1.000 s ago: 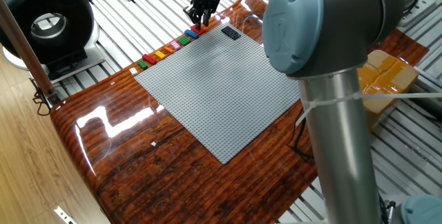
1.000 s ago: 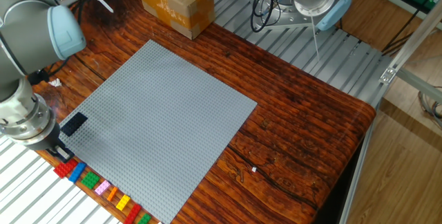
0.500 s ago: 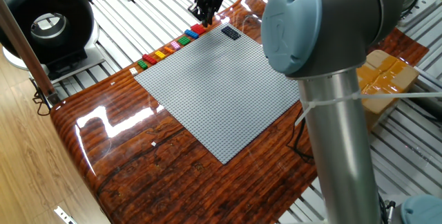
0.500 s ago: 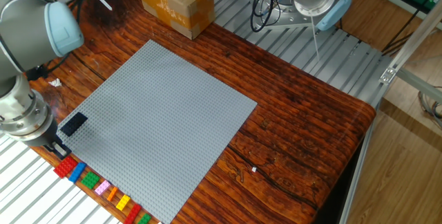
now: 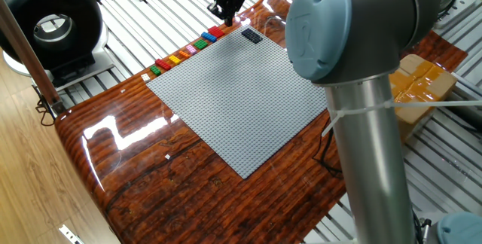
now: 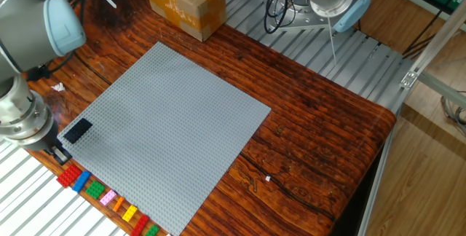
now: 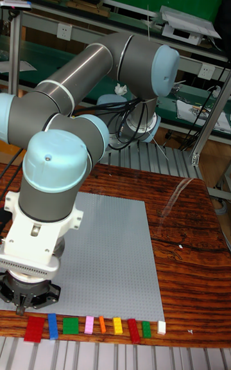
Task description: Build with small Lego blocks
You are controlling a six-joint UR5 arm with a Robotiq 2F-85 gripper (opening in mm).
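Gripper (image 5: pixel 227 16) raised above the red end of the brick row; jaws close together, no brick visible between them, exact gap not discernible. Small Lego blocks (image 7: pixel 90 326) lined up along the 6 o'clock edge of the grey baseplate (image 7: pixel 109 261) in the tall view, on the wooden surface (image 6: pixel 320 127). Black brick (image 6: pixel 77 130) seated on baseplate, near gripper.
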